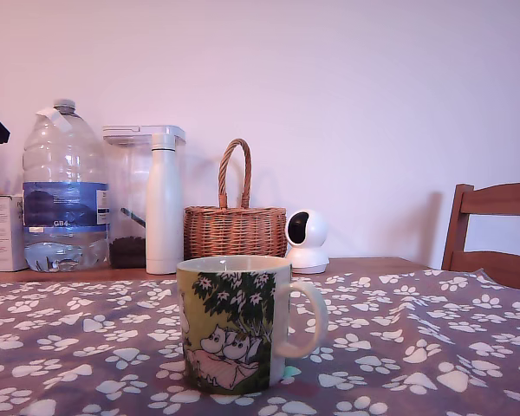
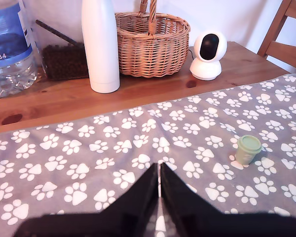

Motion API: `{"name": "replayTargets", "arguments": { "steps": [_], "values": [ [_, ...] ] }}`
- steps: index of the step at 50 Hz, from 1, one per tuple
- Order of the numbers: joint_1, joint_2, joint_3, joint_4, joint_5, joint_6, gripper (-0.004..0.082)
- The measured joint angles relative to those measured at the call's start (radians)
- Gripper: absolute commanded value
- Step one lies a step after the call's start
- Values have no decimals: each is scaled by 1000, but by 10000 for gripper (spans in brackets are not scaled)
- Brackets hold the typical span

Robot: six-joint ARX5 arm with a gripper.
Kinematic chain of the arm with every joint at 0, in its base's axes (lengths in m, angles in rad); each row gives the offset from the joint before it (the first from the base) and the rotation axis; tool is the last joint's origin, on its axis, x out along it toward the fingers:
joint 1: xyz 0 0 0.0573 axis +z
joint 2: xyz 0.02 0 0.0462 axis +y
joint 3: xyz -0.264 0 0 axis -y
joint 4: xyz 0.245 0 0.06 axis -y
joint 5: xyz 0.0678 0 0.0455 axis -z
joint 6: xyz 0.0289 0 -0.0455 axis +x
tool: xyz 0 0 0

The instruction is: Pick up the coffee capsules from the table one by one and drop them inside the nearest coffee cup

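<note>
The cream coffee cup (image 1: pixel 234 325), printed with a green tree and white cartoon figures, stands upright on the paw-print cloth of the table (image 1: pixel 433 347) close to the exterior camera, handle toward the exterior view's right. A sliver of teal (image 1: pixel 292 371) peeks out by its base; I cannot tell what it is. In the wrist view one mint-green coffee capsule (image 2: pixel 248 149) stands on the cloth, apart from my gripper (image 2: pixel 159 170). The two black fingers are pressed together, shut on nothing, above bare cloth. The cup is out of the wrist view and the gripper's black tip shows at the exterior view's left edge.
Along the back of the table on bare wood stand a large water bottle (image 1: pixel 65 186), a white bottle (image 2: pixel 100 44), a wicker basket (image 2: pixel 152 44) and a small white camera (image 2: pixel 207 55). A wooden chair (image 1: pixel 494 230) is at the exterior view's right.
</note>
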Motion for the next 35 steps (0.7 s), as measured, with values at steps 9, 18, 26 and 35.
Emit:
{"name": "replayTargets", "arguments": {
  "steps": [9, 18, 26, 35],
  "values": [
    [0, -1, 0, -32, 0, 0, -11],
    [0, -1, 0, -38, 12, 0, -11],
    [0, 2, 0, -37, 33, 6, -11],
    [-6, 37, 0, -28, 78, 27, -11]
  ]
}}
